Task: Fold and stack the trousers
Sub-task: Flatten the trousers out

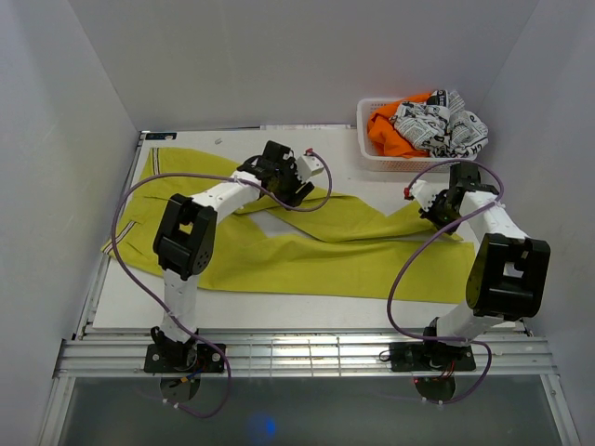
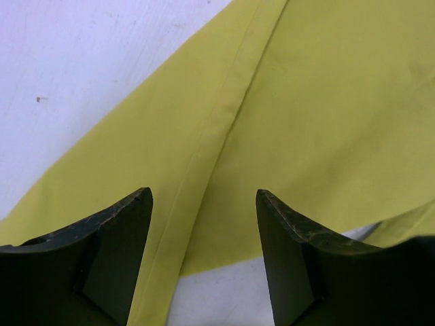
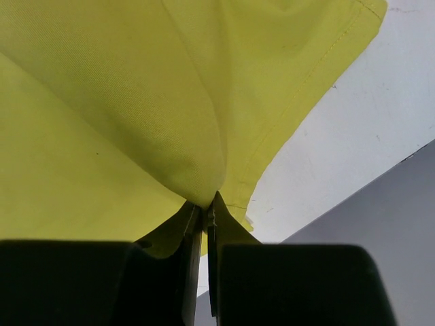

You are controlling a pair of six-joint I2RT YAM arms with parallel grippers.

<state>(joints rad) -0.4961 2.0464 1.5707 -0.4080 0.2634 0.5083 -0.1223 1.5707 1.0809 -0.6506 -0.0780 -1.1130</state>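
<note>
One pair of trousers (image 1: 316,255) is spread left to right across the table (image 1: 242,311) | left gripper (image 2: 204,200) is held wide above a leg seam, nothing gripped | right gripper (image 3: 206,212) is pinched on cloth at the right edge | risk: the thin pinch may be lost under drag, and the fold skewed.

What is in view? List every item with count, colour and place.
trousers: one, mustard yellow, spread across the table
basket: one, white, table's far right corner
orange garment: one, orange, in the basket
printed cloth: one, black and white, in the basket
table: one, white, under the trousers
arms: two, white and black, near edge
left fingers: two, black, open over the trousers
right fingers: two, black, shut on the trousers
</note>
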